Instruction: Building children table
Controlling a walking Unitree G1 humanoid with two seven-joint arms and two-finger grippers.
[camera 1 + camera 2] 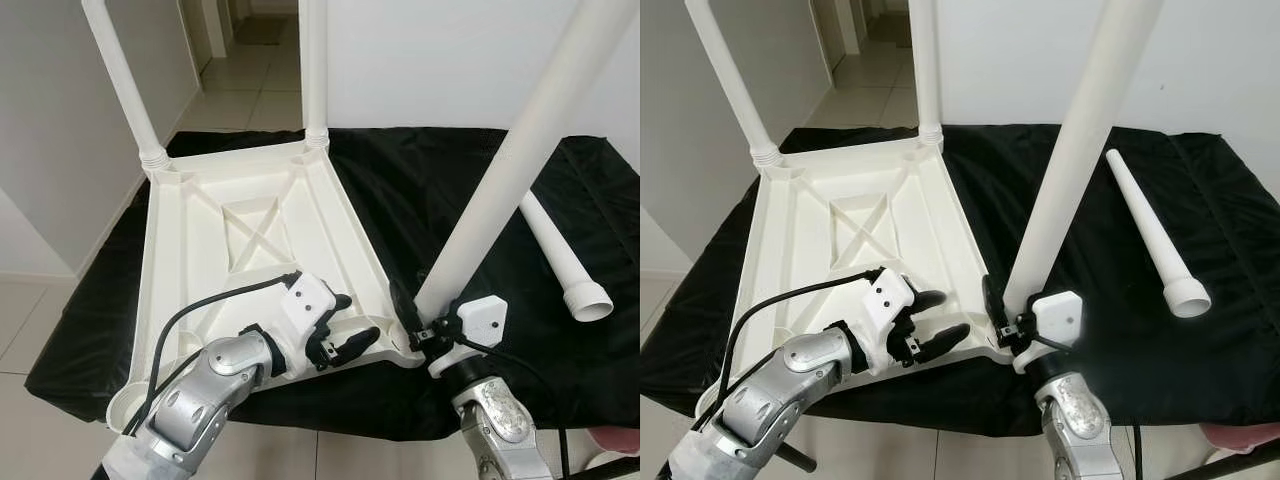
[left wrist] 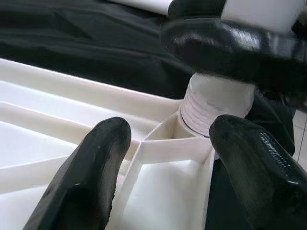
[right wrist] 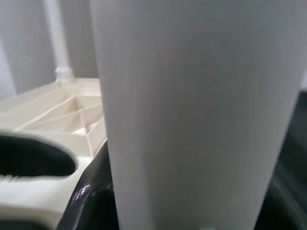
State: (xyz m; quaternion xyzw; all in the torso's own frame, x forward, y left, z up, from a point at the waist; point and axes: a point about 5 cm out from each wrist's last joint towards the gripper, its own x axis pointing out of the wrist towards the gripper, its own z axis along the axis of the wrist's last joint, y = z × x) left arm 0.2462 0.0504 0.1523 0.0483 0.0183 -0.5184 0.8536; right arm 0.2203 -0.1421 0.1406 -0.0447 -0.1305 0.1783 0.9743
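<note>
A white moulded-plastic children's tabletop (image 1: 250,240) lies upside down on a black cloth-covered work surface (image 1: 450,190), with two white tubular legs (image 1: 122,85) standing upright in its far corner sockets. At the near right corner, the right gripper (image 1: 1005,312) is clamped around the base of a third white tubular leg (image 1: 1070,150), which leans a little as its threaded end meets the corner socket (image 2: 192,132). The left gripper (image 1: 345,325) rests just beside that corner, fingers (image 2: 91,167) spread either side of a rib on the tabletop's underside, apparently steadying it. A fourth white leg (image 1: 560,260) lies loose on the cloth, well apart to the right, and the near left round socket (image 1: 130,405) is empty. By this reckoning the build is about half done: the third leg wants seating, the fourth fitting.
</note>
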